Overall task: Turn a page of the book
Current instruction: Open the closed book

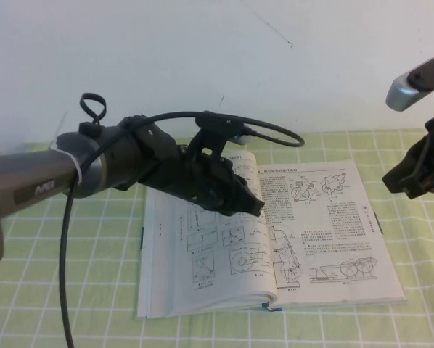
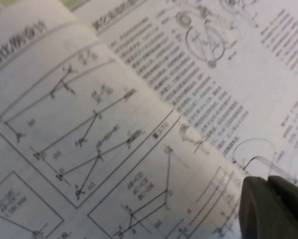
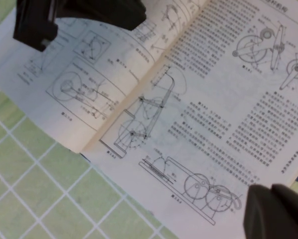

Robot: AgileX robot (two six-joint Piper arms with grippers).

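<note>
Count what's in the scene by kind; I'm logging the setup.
Book, open on the checked cloth: 1
Robot hands: 2, left hand over the left page, right hand hanging beyond the book's right edge
Total: 3

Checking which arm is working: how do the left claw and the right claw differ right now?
The left claw hovers over the open book, near its centre fold; the right claw sits off the book's right edge, above the checked cloth. The left arm reaches far across; the right stays back. Both are dark and hold nothing.
</note>
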